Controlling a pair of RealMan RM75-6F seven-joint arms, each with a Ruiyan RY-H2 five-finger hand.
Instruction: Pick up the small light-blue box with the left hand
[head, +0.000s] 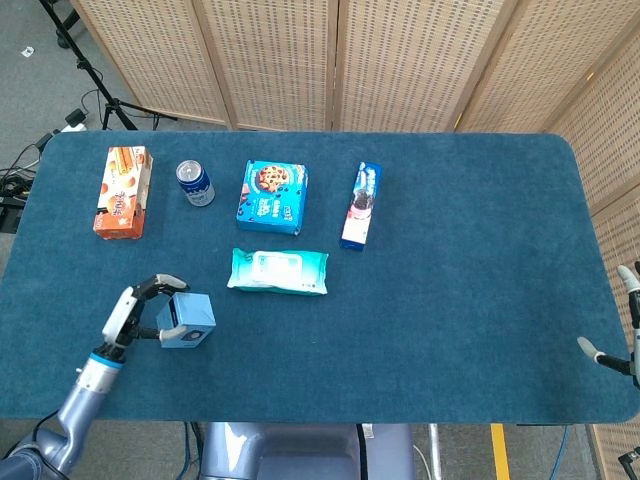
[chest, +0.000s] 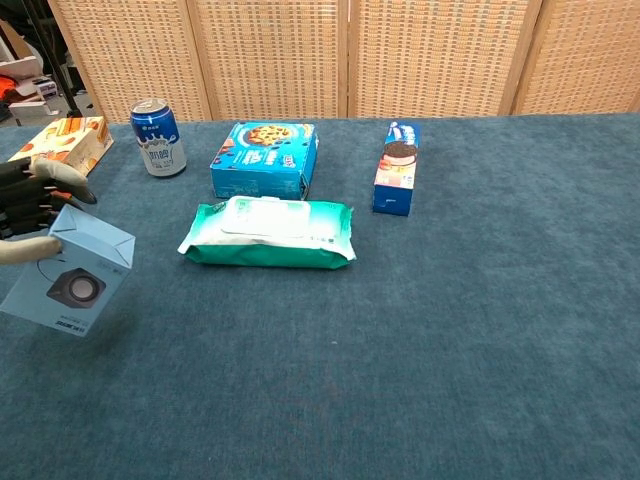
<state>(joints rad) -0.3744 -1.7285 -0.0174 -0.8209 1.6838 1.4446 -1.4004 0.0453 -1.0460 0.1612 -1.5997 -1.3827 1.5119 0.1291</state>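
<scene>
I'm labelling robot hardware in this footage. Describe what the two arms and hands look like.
The left arm is a smooth silver-grey tube with a thin blue ring at the wrist. Its left hand has a pale grey back in the head view, while the chest view shows black fingers with light tips. Only pale fingertips of the right hand show at the table's edge; its arm is hidden.
</scene>
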